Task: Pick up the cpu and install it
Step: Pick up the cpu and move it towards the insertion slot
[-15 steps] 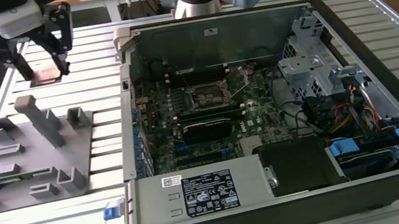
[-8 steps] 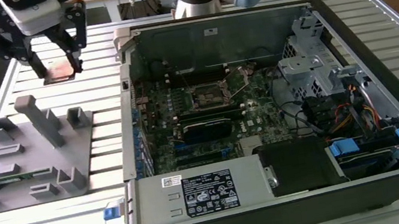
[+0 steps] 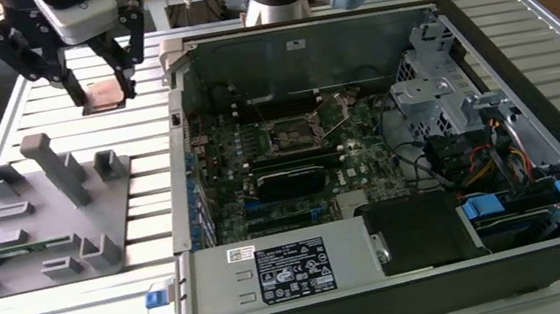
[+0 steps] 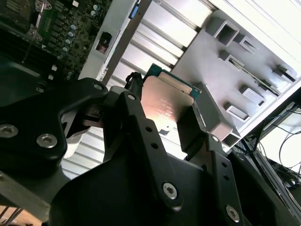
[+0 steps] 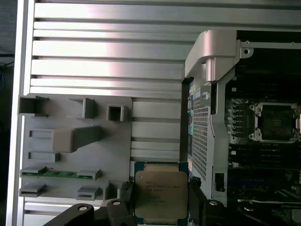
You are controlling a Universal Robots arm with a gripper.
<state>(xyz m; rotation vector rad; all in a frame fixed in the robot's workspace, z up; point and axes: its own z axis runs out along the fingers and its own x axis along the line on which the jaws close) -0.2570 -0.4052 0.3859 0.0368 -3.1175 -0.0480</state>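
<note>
The cpu (image 3: 103,95) is a flat square chip with a shiny metal top (image 5: 160,194) and a thin green rim (image 4: 165,104). My gripper (image 3: 102,92) is shut on it, one dark finger on each of two opposite edges. In both wrist views the fingers (image 5: 127,200) (image 4: 192,123) clamp the chip's sides. The chip hangs over the slatted metal table (image 3: 42,94), towards the exterior view's left of the open computer case (image 3: 547,121). The bare cpu socket (image 3: 293,132) (image 5: 276,122) sits open on the motherboard inside the case, apart from the chip.
A grey fixture plate (image 3: 40,216) (image 5: 70,146) with upright holders lies on the table next to the case, carrying a green memory stick (image 5: 56,173). Inside the case are a black heatsink (image 3: 290,181), drive cages and cables (image 3: 485,157). The case's raised wall (image 5: 207,56) stands between chip and socket.
</note>
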